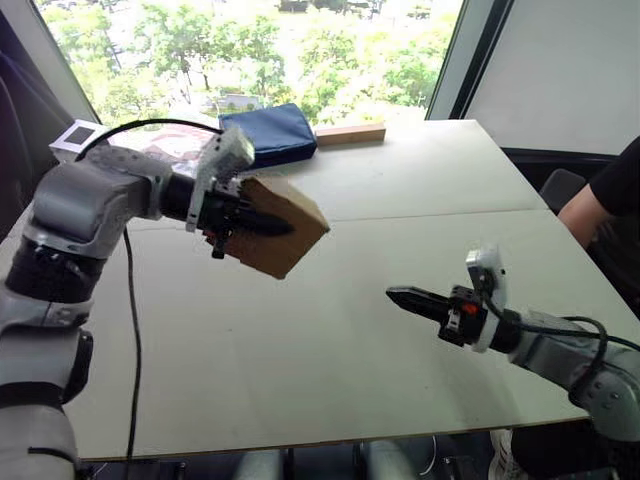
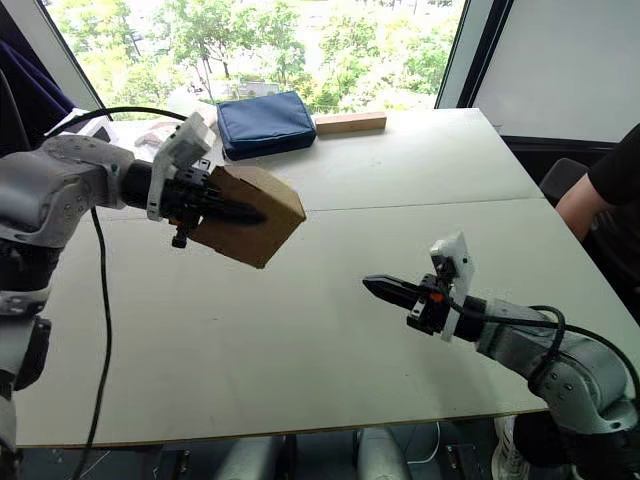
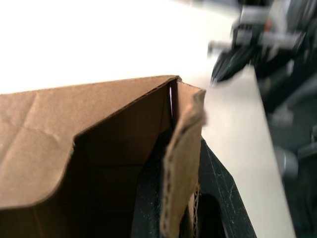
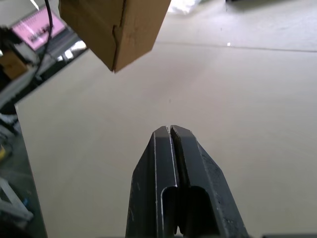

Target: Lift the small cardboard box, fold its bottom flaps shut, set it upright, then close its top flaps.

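Gripping one wall of the small cardboard box (image 1: pixel 283 228), the left end effector (image 1: pixel 262 226) holds the carton in the air above the surface (image 1: pixel 330 350), tilted, at about 10 o'clock in the head view; one black finger lies along the outside of the brown wall, and the left wrist view shows the other finger (image 3: pixel 148 208) inside the carton with the corrugated wall pinched between them; the open end faces back toward the left wrist, its flap (image 3: pixel 34 144) spread outward in that view; the far end, seen from the right wrist view, shows the bottom flaps (image 4: pixel 126 27) lying folded against the box, a seam visible between them; the box touches nothing but the left end effector.

The right end effector (image 1: pixel 400 297) hovers low over the surface at about 4 o'clock, well apart from the box, its two black fingers pressed together with nothing between them, tips pointing toward 9 o'clock.

Farther out, at about 12 o'clock near the surface's far edge, lies a dark blue pouch (image 1: pixel 270 132); just beside it toward 1 o'clock rests a long pale wooden block (image 1: pixel 350 133); at about 10 o'clock, behind the left arm, sits a white cube with a dark square (image 1: pixel 76 137); a person's arm (image 1: pixel 600 200) in a black sleeve shows at 3 o'clock, off the surface's edge.
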Motion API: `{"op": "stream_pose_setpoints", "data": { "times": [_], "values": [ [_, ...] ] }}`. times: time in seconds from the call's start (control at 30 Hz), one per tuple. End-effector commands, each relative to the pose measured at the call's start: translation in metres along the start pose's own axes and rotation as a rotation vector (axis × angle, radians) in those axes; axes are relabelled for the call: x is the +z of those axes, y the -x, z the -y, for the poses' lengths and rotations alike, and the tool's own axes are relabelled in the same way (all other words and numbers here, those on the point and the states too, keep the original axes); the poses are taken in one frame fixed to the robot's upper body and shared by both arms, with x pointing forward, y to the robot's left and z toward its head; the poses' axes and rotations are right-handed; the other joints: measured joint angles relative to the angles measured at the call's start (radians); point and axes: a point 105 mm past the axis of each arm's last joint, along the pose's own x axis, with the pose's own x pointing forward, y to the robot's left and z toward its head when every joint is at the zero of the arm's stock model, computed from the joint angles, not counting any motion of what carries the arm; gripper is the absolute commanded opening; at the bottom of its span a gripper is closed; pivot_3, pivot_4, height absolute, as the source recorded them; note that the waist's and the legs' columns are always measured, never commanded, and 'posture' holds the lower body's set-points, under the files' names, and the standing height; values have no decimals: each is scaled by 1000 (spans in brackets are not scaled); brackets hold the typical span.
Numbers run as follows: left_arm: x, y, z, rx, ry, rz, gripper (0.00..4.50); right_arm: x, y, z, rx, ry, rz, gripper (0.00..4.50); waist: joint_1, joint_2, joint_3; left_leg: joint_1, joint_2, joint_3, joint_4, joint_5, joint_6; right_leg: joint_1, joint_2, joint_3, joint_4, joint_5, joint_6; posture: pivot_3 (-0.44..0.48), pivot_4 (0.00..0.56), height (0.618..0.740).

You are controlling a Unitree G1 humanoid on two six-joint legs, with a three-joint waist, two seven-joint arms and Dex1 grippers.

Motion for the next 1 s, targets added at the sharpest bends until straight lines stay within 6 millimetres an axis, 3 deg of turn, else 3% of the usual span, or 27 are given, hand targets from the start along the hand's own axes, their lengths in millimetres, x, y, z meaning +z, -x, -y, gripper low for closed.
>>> {"op": "stream_pose_setpoints", "data": {
  "times": [0.03,0.13,0.27,0.53,0.73,0.83,0.93,1.0],
  "values": [
    [-1,-9,0,-9,-121,-184,0,1,4,-11,44,182,-105,20,-1,-1,0,0,0,0,0,0,0,0,0,0,0,0,0,0,150,737],
    [-11,-27,-3,6,-229,-341,0,-11,4,-17,54,288,-218,20,0,-1,0,-1,0,0,1,-1,1,0,1,0,0,-1,1,0,150,737],
    [-25,-41,15,-100,-302,-458,0,-27,0,-23,53,334,-285,20,-1,-1,1,-2,1,0,1,-1,2,0,0,1,0,-1,1,0,150,737],
    [-25,-67,16,-113,-265,-494,0,-36,-8,-24,4,334,-275,20,4,-1,1,-5,1,-3,11,-4,7,1,1,-1,1,-1,2,0,150,737],
    [-22,-75,21,-122,-217,-479,0,-49,-5,-22,-1,315,-327,20,3,-1,1,-8,0,-4,13,-4,8,1,1,0,1,-1,2,0,150,737],
    [-18,-75,20,-117,-196,-461,648,-50,-6,-20,0,318,-333,0,2,-1,1,-8,0,-4,14,-4,8,1,1,0,1,-1,2,0,150,737],
    [-2,-72,24,-147,-172,-405,1827,-49,-7,-18,10,319,-337,0,3,-1,1,-8,0,-4,14,-4,8,1,1,0,1,-1,2,0,150,737],
    [11,-66,26,-163,-163,-363,1827,-49,-7,-17,19,323,-345,0,2,-1,1,-8,0,-4,14,-4,8,1,1,0,1,-1,2,0,150,737]
  ]
}}
